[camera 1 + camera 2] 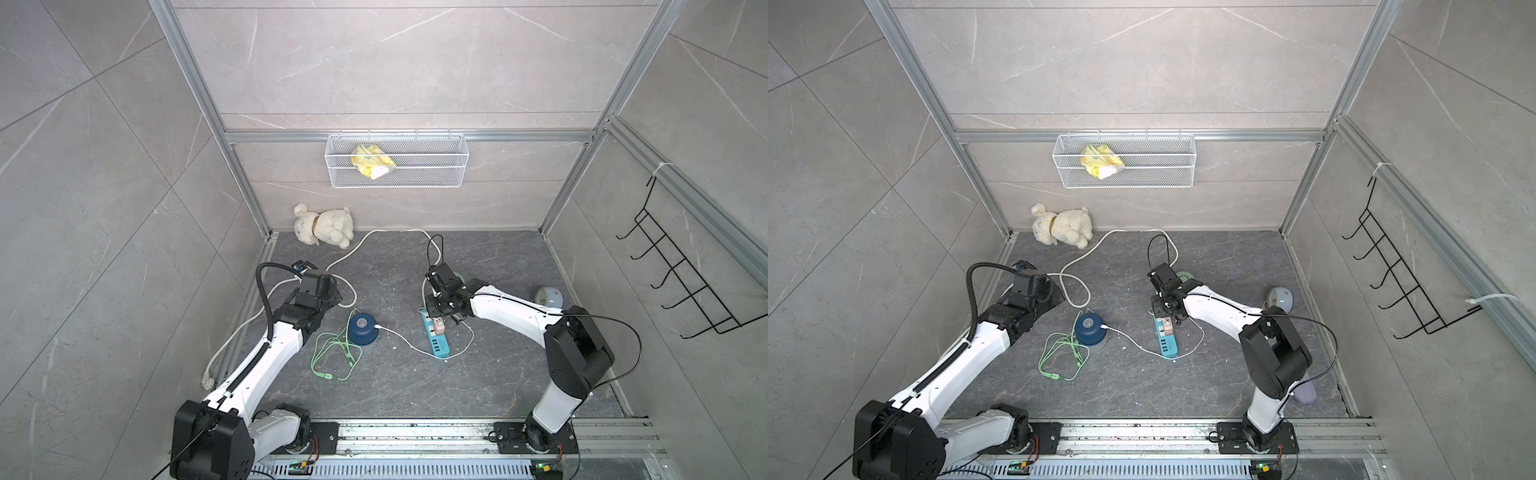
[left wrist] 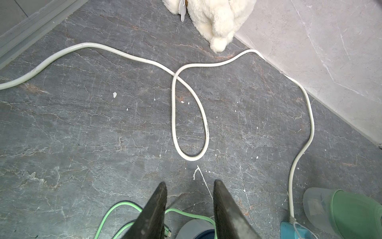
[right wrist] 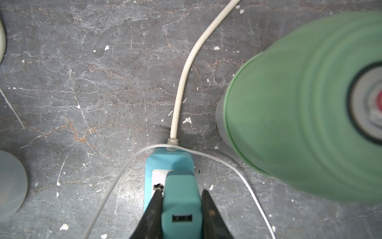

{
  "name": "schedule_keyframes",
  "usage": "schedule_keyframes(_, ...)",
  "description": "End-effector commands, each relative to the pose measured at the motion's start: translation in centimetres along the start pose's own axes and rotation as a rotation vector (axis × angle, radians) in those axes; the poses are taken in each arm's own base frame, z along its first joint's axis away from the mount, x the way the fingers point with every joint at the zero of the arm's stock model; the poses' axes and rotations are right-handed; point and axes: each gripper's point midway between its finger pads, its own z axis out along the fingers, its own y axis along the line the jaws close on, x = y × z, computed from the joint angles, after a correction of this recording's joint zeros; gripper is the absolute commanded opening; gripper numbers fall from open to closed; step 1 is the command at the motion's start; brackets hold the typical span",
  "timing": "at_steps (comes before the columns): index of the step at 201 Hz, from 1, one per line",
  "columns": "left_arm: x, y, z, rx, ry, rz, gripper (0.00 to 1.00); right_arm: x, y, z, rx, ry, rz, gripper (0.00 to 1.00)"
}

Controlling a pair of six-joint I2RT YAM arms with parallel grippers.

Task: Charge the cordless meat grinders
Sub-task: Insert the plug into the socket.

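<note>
While left end effector (image 2: 190,182) stands open, right end effector (image 3: 181,190) clamps teal adapter (image 3: 182,209), atop blue power strip (image 3: 155,163).

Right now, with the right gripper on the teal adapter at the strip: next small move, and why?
Probably press the teal adapter straight down into the power strip. The right gripper is shut on it over the white socket face; whether it is fully seated I cannot tell. Its USB port is empty, and the green cable lies loose beside the navy grinder.
</note>
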Motion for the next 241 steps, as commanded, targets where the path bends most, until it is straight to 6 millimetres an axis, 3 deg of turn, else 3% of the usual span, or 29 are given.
schedule_keyframes(1,-1.3,0.0,-0.7,-0.002,-0.041,-0.02,0.4,5.0,-0.3,3.1,0.036,0.165,-0.017,0.0)
schedule_keyframes(50,-1.2,0.2,-0.6,-0.014,-0.041,-0.015,0.39,7.2,-0.8,3.9,0.053,0.212,-0.024,0.0)
schedule_keyframes(101,-1.2,0.2,-0.5,-0.019,-0.039,-0.016,0.39,8.0,-1.1,4.0,0.068,0.228,-0.035,0.0)
schedule_keyframes(143,-1.7,0.1,-0.7,-0.018,-0.049,-0.017,0.39,5.3,-0.1,2.5,0.028,0.17,-0.037,0.0)
schedule_keyframes(168,-1.9,-0.2,-0.7,-0.015,-0.049,-0.02,0.39,3.0,1.0,1.0,-0.02,0.112,-0.039,0.17)
schedule_keyframes(213,-2.6,-0.6,-1.1,-0.007,-0.064,-0.022,0.39,-0.2,2.0,-0.8,-0.055,0.02,-0.026,0.37)
schedule_keyframes(241,-3.1,-0.8,-1.4,-0.006,-0.076,-0.017,0.39,-1.2,2.1,-1.1,-0.047,0.007,-0.034,0.58)
